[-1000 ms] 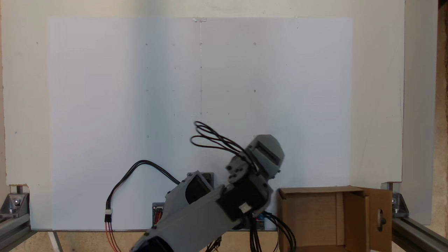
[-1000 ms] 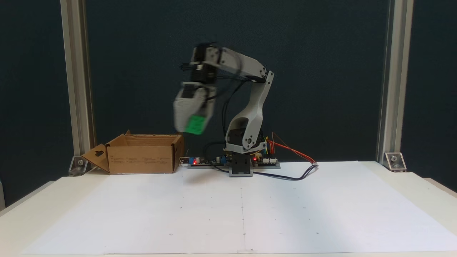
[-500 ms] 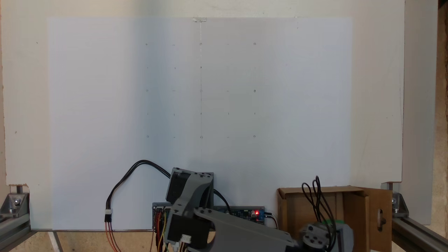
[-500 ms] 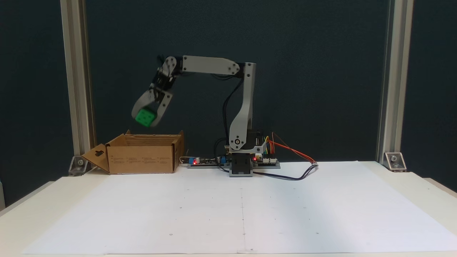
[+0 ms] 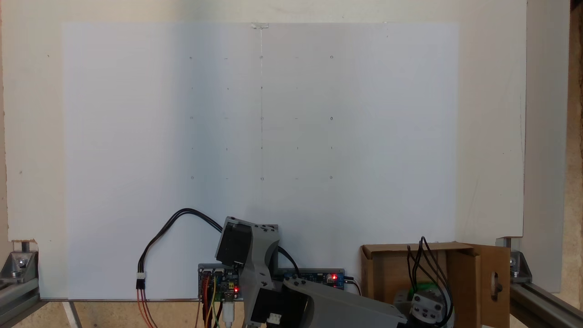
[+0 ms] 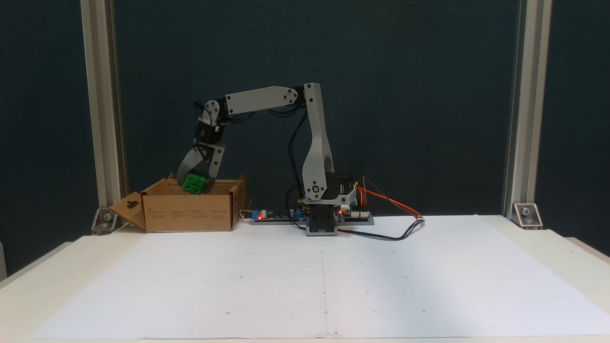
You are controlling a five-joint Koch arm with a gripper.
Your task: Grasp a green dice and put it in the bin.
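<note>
Gripper clamped on green dice, dice pinched between both fingers, at rim height over open top of bin, green visible inside box walls.

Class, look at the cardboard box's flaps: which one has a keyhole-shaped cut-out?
The side flap splayed outward, on the cardboard box side away from the arm's base; the other flaps are plain.

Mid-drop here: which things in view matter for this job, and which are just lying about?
Job:
- green dice, clamped in the gripper
- bin, right under it

Lying about:
- white paper sheet
- controller boards
- cables
- frame posts
</note>
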